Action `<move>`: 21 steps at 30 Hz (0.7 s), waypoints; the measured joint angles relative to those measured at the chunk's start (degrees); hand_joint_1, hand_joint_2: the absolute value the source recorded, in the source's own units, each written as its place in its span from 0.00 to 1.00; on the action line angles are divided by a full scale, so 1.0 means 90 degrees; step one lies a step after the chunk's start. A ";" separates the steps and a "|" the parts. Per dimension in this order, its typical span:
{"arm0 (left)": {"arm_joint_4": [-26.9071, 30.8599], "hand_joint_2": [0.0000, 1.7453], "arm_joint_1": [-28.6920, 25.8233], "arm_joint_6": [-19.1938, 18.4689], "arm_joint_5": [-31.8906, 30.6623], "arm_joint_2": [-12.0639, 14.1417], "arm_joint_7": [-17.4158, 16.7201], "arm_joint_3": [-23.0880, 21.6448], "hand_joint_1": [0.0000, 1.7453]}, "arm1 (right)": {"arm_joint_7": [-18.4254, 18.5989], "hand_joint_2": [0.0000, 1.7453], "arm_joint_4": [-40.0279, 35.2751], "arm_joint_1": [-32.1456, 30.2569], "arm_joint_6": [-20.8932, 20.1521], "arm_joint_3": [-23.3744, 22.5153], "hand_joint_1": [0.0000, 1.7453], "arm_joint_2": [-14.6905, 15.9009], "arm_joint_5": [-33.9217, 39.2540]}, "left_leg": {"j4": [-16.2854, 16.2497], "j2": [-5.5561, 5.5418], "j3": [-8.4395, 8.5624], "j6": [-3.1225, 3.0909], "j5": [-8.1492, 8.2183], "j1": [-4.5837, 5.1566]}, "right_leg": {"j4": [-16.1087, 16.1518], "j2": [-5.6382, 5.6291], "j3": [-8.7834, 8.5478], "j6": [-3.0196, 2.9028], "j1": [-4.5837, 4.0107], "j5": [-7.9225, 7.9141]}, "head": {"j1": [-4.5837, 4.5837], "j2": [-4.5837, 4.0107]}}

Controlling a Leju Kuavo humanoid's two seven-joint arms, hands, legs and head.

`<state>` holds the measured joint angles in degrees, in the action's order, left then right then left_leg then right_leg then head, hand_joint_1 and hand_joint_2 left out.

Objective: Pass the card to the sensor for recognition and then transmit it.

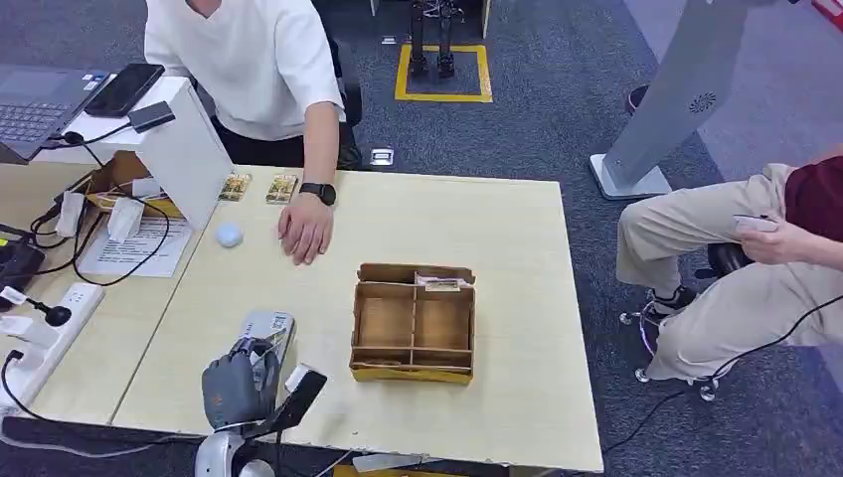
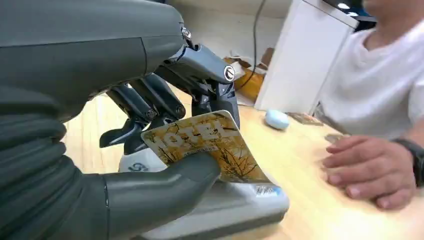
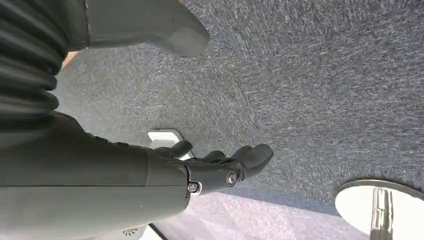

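1. Here, my left hand (image 2: 150, 145) is pinching the yellow hotel card (image 2: 207, 147) between thumb and dark fingers, right over the grey sensor (image 2: 225, 205).
2. In the head view's lower left, that hand is hovering above the sensor near the table's (image 1: 517, 397) front edge.
3. My right hand (image 3: 220, 167) is hanging over grey carpet (image 3: 320, 75), fingers apart, holding nothing.
4. A person's hand (image 1: 304, 231) is resting on the table beyond the cardboard box (image 1: 413, 323).

Card (image 2: 210, 145) in left hand (image 1: 237, 383) over sensor (image 1: 266, 328), left of divided box (image 1: 414, 323) on table (image 1: 517, 248).
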<state>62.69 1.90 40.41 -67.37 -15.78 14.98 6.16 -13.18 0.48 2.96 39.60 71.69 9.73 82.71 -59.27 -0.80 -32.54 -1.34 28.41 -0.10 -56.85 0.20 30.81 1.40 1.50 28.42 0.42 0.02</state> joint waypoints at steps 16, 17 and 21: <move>0.1285 1.00 0.0122 -0.0019 0.2821 -0.0087 0.1226 -0.0182 1.00 | -0.0007 1.00 0.0000 0.0004 0.0000 0.0002 0.00 0.0000 -0.0029 | -0.0001 0.0005 -0.0004 0.0000 0.0000 0.0000 | 0.0001 -0.0008 0.0013 0.0000 0.0000 0.0000 | 0.0000 0.0000; 0.1333 1.00 0.0167 -0.0022 0.2884 -0.0080 0.1156 -0.0228 1.00 | -0.0007 1.00 0.0000 0.0007 0.0000 0.0002 0.00 0.0000 -0.0031 | -0.0001 0.0005 -0.0005 0.0000 0.0000 0.0000 | 0.0000 -0.0008 0.0013 0.0000 0.0000 0.0000 | 0.0000 -0.0002; 0.1360 1.00 0.0600 -0.0114 0.3112 -0.0046 0.0774 -0.0406 1.00 | 0.0019 1.00 0.0000 0.0051 -0.0002 0.0051 0.00 0.0000 -0.0078 | -0.0001 0.0000 -0.0006 -0.0003 -0.0004 0.0000 | 0.0000 -0.0001 0.0008 0.0000 0.0000 -0.0002 | 0.0000 0.0000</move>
<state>74.93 7.30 39.39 -39.36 -16.20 21.94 2.51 -13.00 0.48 3.43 39.58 72.15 9.73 82.01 -59.28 -0.80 -32.60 -1.37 28.38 -0.10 -56.85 0.19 30.88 1.41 1.50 28.41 0.42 0.02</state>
